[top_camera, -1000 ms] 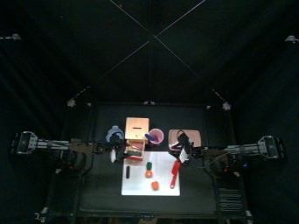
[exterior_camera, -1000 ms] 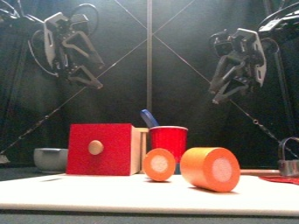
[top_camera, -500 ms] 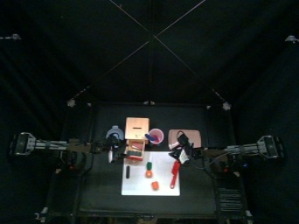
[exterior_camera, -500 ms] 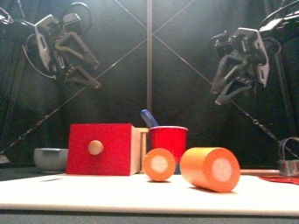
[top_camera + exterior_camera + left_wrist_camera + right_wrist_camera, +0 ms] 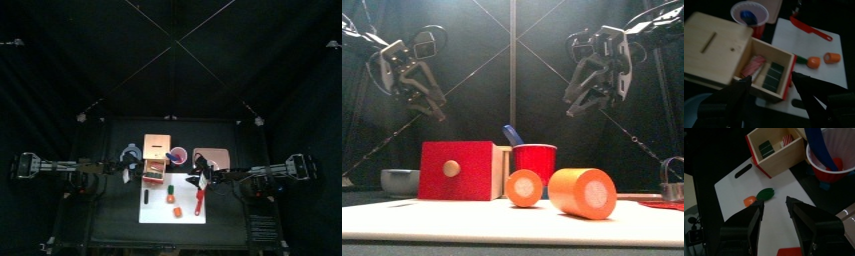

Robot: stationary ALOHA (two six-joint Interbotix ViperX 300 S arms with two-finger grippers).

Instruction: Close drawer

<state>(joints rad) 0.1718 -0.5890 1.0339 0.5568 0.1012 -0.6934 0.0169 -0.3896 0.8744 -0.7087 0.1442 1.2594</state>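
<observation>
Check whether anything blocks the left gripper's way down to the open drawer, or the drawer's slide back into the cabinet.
Nothing visible does. The left gripper hangs open above the drawer, with only air between. The drawer's contents lie below its rim, so nothing seems to bar its slide into the cabinet.

A red cup (image 5: 535,160) stands behind two orange rolls (image 5: 581,192) on a white mat (image 5: 174,212).

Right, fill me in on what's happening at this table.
Two robot arms hang above a small wooden cabinet whose red-fronted drawer is pulled out, with small items lying inside. Neither arm touches it yet. The left gripper is open over the drawer. The right gripper is also open, above the white mat. A red cup stands beside the cabinet.
</observation>
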